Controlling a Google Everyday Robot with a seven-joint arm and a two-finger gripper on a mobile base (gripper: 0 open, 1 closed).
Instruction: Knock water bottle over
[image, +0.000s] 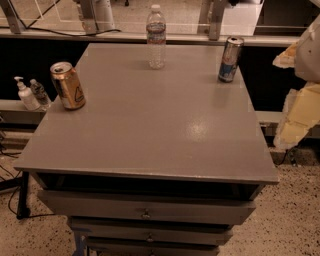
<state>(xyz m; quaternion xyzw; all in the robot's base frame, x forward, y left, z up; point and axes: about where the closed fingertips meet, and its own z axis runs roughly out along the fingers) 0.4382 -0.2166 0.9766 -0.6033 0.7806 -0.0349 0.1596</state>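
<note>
On the grey desk (150, 130) the water bottle (156, 40) stands upright at the far edge. The gripper (300, 105) hangs off right, wide open. Best to push the bottle sideways, high up.

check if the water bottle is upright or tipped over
Upright: the water bottle stands on its base, cap on top, at the table's far edge. The claw hangs far right, apart.
</note>
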